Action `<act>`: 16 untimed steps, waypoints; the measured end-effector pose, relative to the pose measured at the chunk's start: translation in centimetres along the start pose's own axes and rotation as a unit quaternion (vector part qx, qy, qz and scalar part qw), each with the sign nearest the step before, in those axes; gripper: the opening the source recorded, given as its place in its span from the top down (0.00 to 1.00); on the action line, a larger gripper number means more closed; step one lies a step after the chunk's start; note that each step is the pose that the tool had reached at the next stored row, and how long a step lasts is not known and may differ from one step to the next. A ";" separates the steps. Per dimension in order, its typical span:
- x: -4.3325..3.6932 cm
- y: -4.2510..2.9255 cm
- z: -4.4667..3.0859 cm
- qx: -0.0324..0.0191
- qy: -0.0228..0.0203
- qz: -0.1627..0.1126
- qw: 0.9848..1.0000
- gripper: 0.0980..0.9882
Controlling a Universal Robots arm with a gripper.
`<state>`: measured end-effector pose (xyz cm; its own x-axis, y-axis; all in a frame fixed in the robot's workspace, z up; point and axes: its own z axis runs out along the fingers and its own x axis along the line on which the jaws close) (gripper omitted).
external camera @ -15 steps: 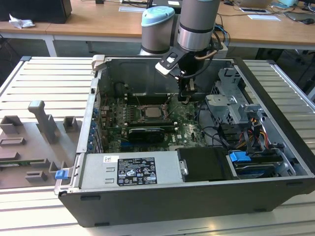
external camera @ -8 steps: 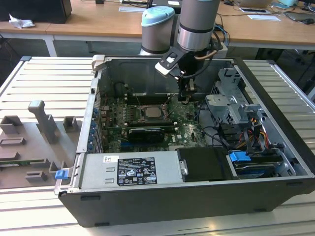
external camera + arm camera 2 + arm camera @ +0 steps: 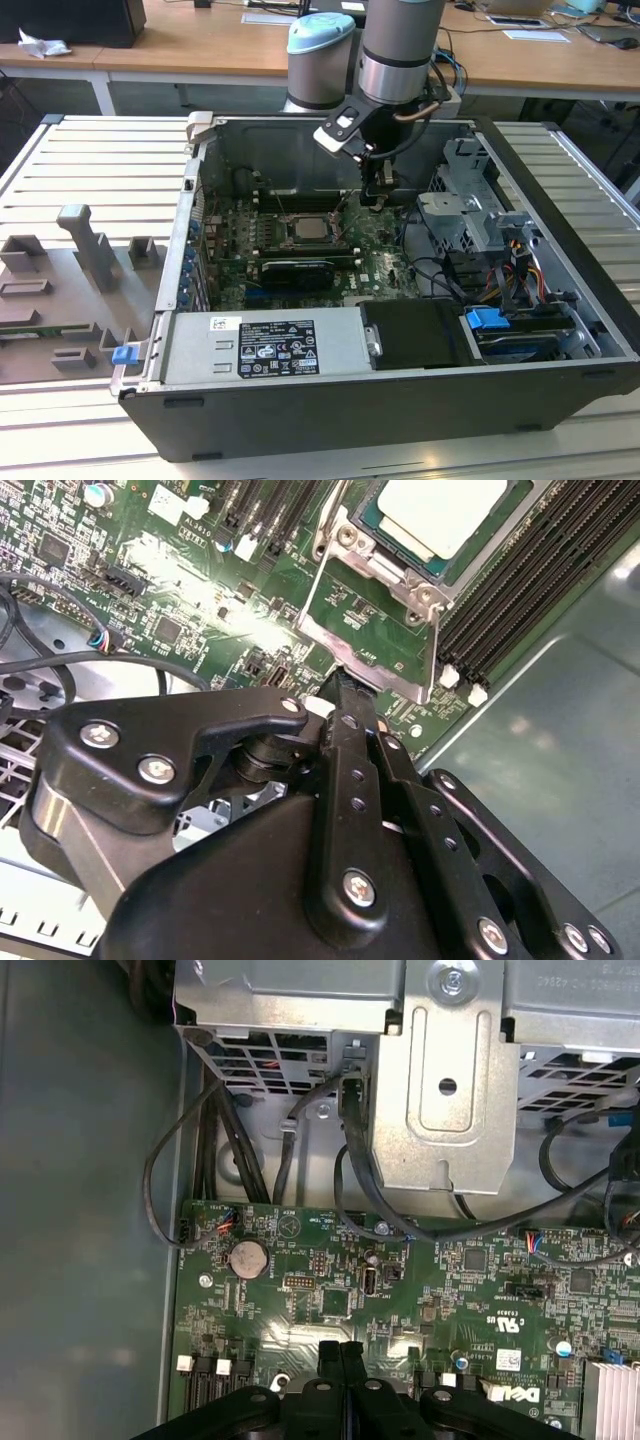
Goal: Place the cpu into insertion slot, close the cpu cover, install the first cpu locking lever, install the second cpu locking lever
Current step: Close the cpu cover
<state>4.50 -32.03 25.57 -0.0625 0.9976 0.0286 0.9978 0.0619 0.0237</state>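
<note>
The cpu [image 3: 304, 228] lies flat in the insertion slot [image 3: 283, 241] on the green board inside the open case. In the second wrist view its pale top [image 3: 438, 510] shows through the window of the cpu cover [image 3: 392, 572], which lies down over it. Thin metal lever wires [image 3: 318, 580] stick up and out from the socket. My gripper [image 3: 375, 198] hangs to the exterior view's right of the socket, fingers pressed together with nothing seen between them. Its tips [image 3: 345, 688] sit just off the socket's corner and point down at the board [image 3: 340, 1348].
Long black memory slots [image 3: 520, 590] flank the socket. A silver drive cage [image 3: 450, 1080] and black cables [image 3: 350, 1190] stand to the exterior view's right of the gripper. A power supply [image 3: 265, 345] fills the case's front. Grey fixture blocks [image 3: 85, 250] lie outside at the exterior view's left.
</note>
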 end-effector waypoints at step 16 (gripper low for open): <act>0.02 -0.39 -0.01 0.000 0.000 0.000 1.000 0.99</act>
<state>4.12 -32.03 25.57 -0.0626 0.9976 0.0286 0.9978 0.0619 0.0237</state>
